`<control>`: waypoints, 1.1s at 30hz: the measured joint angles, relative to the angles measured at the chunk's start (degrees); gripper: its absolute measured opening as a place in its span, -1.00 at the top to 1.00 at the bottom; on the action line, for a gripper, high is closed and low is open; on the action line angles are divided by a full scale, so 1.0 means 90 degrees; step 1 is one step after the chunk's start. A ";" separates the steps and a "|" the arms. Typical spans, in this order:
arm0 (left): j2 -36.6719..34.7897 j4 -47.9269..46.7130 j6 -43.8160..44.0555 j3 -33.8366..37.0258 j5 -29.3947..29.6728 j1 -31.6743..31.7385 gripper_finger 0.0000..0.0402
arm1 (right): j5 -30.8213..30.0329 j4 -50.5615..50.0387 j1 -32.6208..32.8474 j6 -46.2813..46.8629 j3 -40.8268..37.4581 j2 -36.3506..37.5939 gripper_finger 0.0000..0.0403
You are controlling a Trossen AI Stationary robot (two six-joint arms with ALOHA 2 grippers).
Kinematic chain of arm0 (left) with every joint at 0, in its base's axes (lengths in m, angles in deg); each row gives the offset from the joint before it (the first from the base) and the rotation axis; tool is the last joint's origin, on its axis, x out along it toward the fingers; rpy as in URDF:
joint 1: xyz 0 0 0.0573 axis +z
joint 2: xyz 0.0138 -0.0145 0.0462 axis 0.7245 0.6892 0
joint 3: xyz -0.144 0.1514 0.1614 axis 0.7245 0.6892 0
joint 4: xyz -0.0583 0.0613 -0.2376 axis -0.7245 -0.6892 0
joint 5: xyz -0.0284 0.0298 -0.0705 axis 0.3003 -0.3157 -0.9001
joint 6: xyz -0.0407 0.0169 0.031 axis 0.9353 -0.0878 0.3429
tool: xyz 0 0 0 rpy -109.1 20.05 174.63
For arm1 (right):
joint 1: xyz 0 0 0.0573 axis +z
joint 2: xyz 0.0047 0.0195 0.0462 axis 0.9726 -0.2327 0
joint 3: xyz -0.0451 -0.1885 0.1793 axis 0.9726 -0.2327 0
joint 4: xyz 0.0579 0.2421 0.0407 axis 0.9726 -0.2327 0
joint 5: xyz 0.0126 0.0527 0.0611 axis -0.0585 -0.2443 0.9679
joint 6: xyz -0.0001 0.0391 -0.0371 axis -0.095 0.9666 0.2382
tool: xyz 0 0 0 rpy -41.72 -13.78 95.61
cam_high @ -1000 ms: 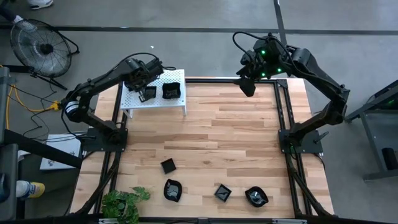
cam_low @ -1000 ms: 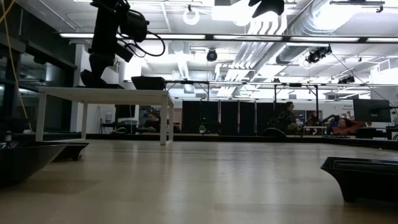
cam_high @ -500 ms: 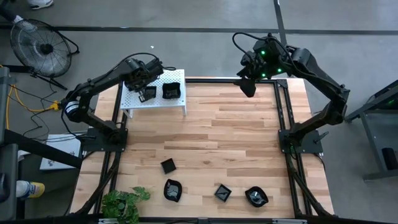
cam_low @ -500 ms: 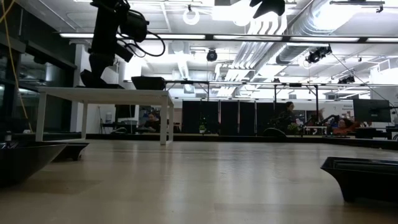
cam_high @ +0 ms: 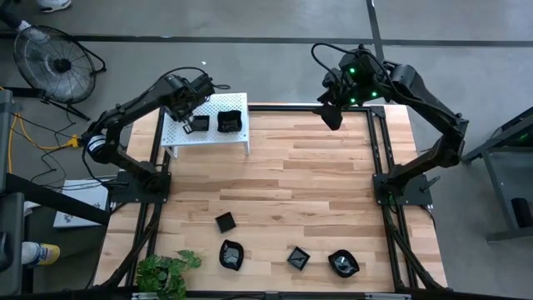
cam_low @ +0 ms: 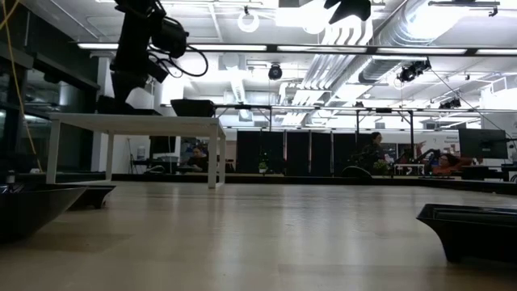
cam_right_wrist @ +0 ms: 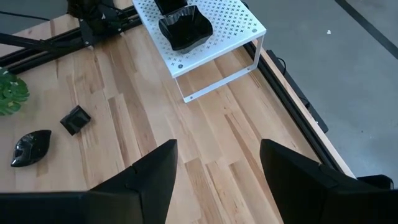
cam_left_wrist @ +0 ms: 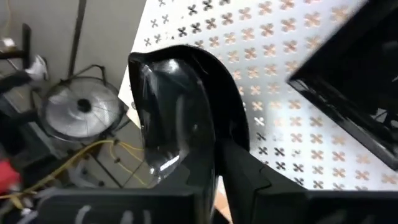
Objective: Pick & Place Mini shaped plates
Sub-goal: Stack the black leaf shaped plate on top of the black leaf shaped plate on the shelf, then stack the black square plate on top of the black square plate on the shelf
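My left gripper [cam_high: 188,122] sits over the white shelf [cam_high: 236,136], its fingers loosening around a glossy leaf-like plate [cam_left_wrist: 177,112] lying lengthwise straight ahead of them. My right gripper [cam_high: 331,116] hangs spread and empty over the worktop's [cam_high: 308,183] far edge.

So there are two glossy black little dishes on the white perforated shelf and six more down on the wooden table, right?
Not quite: the high view shows four glossy black little dishes on the wooden table, not six. Two dishes on the white perforated shelf is correct only besides the leaf-like one between my left fingers.
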 joint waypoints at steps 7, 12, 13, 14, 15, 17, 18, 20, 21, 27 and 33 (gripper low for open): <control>0.0000 0.0174 -0.0237 -0.0002 -0.0057 0.0095 0.66 | -0.0005 0.0002 0.0000 0.0000 0.0000 0.0000 -0.11; 0.0000 0.0275 -0.0288 -0.0002 -0.0258 0.0097 0.64 | -0.0005 0.0002 0.0000 0.0023 0.0000 0.0000 -0.11; 0.0000 0.0275 -0.0288 -0.0002 -0.0304 0.0097 0.64 | -0.0005 0.0002 0.0000 0.0027 0.0000 0.0000 -0.11; 0.0000 0.0245 -0.0287 -0.0002 -0.0373 0.0097 0.64 | -0.0005 0.0001 0.0000 0.0027 0.0000 0.0000 -0.11; 0.0000 0.0192 -0.0285 -0.0002 -0.0412 0.0097 0.64 | -0.0005 0.0002 0.0000 0.0027 0.0000 0.0000 -0.11; 0.0000 0.0131 -0.0285 -0.0002 -0.0485 0.0097 0.64 | -0.0005 0.0001 0.0000 0.0027 0.0000 0.0000 -0.11; 0.0000 0.0099 -0.0285 -0.0002 -0.0510 0.0096 0.64 | -0.0005 0.0001 0.0000 0.0027 0.0000 0.0000 -0.11; -0.0005 0.0095 -0.0276 -0.0002 -0.0590 0.0094 0.64 | -0.0005 0.0000 0.0000 0.0083 0.0000 0.0000 -0.11; -0.0017 0.0095 -0.0274 -0.0002 -0.0701 0.0097 0.64 | -0.0005 0.0000 0.0000 0.0116 0.0000 0.0000 -0.11; -0.0185 -0.0085 -0.0169 -0.0150 -0.0872 0.0094 0.64 | -0.0005 0.0002 0.0000 0.0160 0.0000 0.0000 -0.11; -0.0414 -0.0386 -0.0103 -0.0509 -0.1048 0.0094 0.64 | -0.0005 0.0017 0.0000 0.0289 0.0000 0.0000 -0.11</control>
